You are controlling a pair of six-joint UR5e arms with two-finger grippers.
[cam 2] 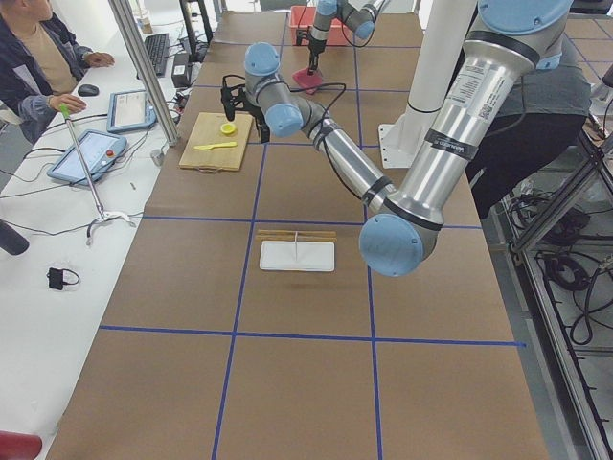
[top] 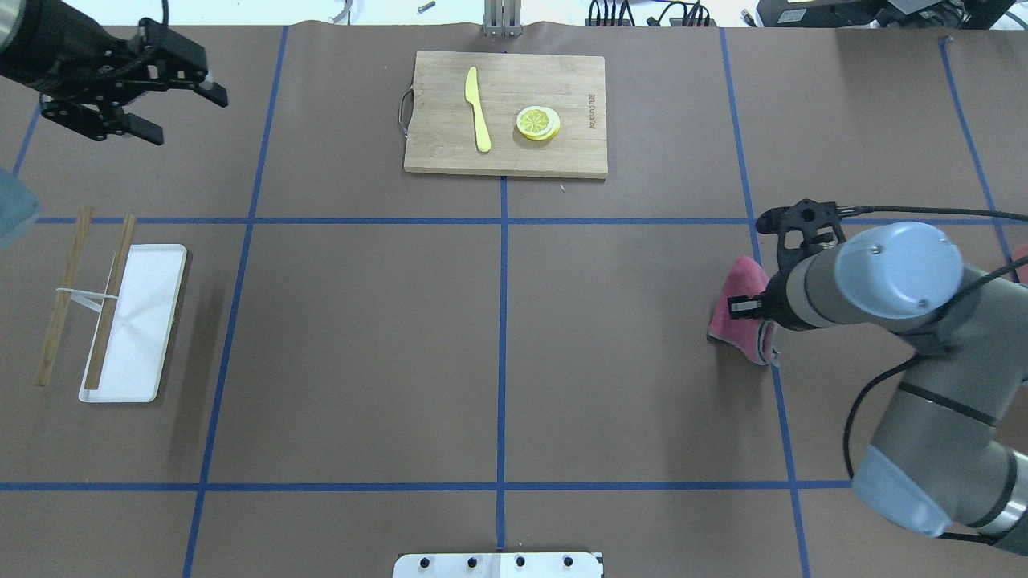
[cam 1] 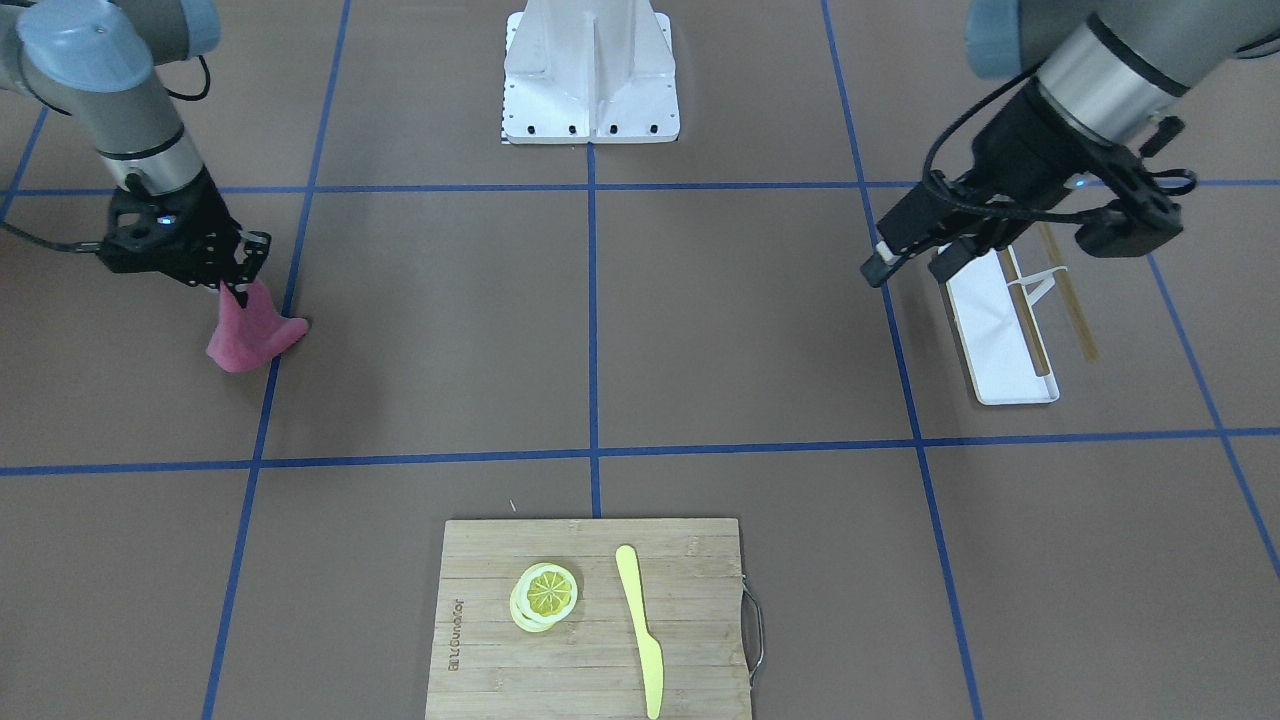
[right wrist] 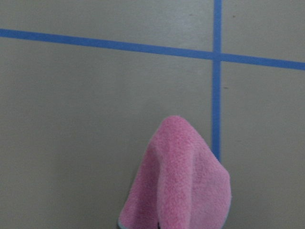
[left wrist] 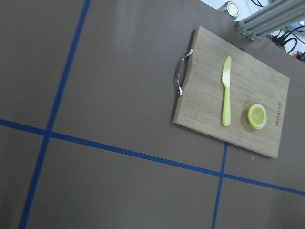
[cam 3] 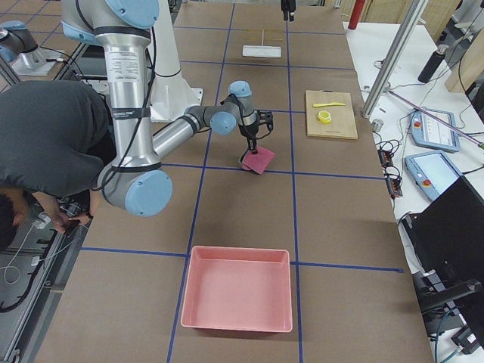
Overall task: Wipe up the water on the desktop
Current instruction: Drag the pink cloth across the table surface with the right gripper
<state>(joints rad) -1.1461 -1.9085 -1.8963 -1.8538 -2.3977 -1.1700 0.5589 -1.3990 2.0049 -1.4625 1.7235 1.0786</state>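
Observation:
The desktop (top: 361, 321) is matte brown with blue tape lines. No water shows on it in any view. A pink cloth (cam 1: 250, 338) hangs from my right gripper (cam 1: 232, 278), which is shut on its top; the cloth's lower part rests on the desktop beside a tape line. The cloth (top: 735, 309) sits at the right in the overhead view, and the gripper shows beside the wrist there. The right wrist view shows the cloth (right wrist: 183, 181) draped below the camera. My left gripper (top: 186, 115) hovers open and empty over the far left of the desktop.
A bamboo cutting board (top: 562, 156) with a yellow knife (top: 479, 108) and a lemon slice (top: 538, 123) lies at the far middle. A white tray (top: 148, 321) with chopsticks (top: 60, 305) lies at the left. A pink bin (cam 3: 237, 288) stands at the right end. People sit at the sides.

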